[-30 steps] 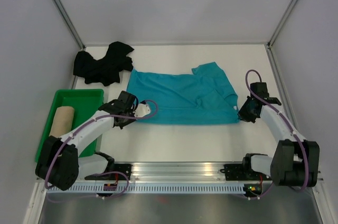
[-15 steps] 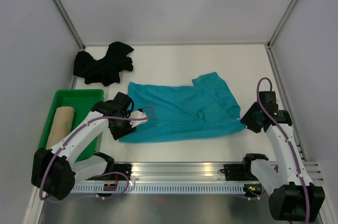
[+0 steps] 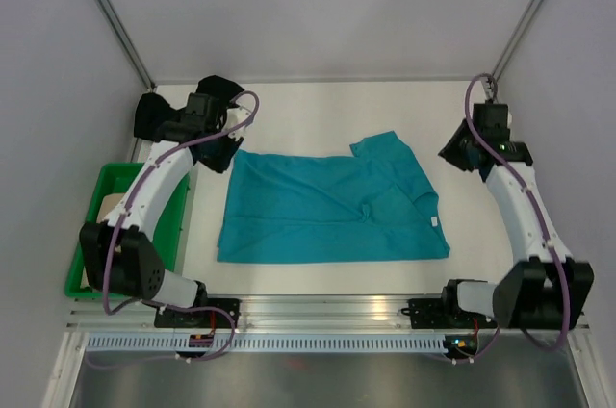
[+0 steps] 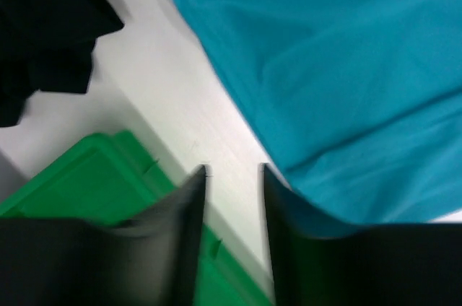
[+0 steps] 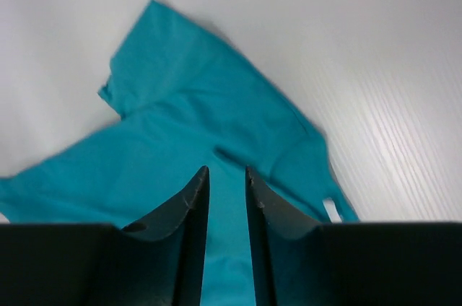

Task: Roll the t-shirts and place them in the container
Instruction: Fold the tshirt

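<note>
- The teal t-shirt point(image 3: 327, 211) lies flat in the middle of the tabletop point(image 3: 318, 110). The black t-shirt point(image 3: 164, 124) sits bunched up in the far left corner.
- The teal one looks soft, light and floppy. I think it is best to pinch the two ends of the far long side.
- Its long way runs left to right. The neck points to the right edge.
- The left jaws and the right jaws are each a little apart and hold nothing.

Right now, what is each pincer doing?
Left pincer: slightly open, holding nothing.
Right pincer: slightly open, holding nothing.
</note>
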{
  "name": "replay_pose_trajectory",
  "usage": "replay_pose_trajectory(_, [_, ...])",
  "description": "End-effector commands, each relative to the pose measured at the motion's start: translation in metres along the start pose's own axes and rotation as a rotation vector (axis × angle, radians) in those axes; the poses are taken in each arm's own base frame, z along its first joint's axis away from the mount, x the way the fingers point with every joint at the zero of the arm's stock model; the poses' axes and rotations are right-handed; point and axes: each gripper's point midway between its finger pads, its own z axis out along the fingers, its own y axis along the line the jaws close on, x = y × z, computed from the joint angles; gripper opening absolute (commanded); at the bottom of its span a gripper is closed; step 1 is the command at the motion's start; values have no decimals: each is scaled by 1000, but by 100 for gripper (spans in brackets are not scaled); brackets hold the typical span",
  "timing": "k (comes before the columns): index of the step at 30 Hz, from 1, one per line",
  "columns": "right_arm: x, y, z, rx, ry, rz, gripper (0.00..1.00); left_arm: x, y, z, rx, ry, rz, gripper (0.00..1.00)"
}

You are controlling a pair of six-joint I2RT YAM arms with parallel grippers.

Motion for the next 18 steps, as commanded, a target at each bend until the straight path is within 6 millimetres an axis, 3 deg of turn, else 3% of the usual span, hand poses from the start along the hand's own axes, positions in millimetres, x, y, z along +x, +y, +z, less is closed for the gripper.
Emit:
replay_pose_trajectory(1, [-46, 40, 47, -71, -64, -71, 32, -36, 2, 31, 24, -79, -176, 49])
replay_pose_trajectory(2, [-49, 45, 59, -72, -55, -84, 32, -48, 9, 34, 13, -110, -194, 56])
replay_pose_trajectory(3, [-62, 57, 66, -90, -69, -98, 36, -45, 13, 51, 24, -78, -242, 61])
replay_pose_trajectory(6, [-62, 65, 118, -43, 13, -166, 48, -54, 27, 67, 34, -77, -307, 64])
replay_pose_trajectory(7, [-40, 71, 145, -32, 82, -227, 51, -49, 28, 82, 43, -42, -317, 64])
replay_pose_trajectory(8, [-50, 80, 153, -29, 58, -249, 52, -53, 33, 85, 35, -44, -316, 65])
replay_pose_trajectory(10, [-33, 81, 186, -18, 119, -285, 54, -47, 38, 103, 21, -8, -324, 65])
replay_pose_trajectory(11, [-40, 88, 193, -28, 106, -298, 55, -49, 41, 108, 19, -7, -329, 64])
replay_pose_trajectory(13, [-24, 83, 219, -7, 156, -321, 55, -41, 41, 125, 30, 29, -342, 64])
replay_pose_trajectory(14, [-26, 87, 224, -12, 154, -334, 55, -40, 42, 131, 33, 37, -350, 63])
replay_pose_trajectory(18, [-2, 87, 246, -41, 231, -358, 55, -34, 43, 152, 70, 63, -391, 61])
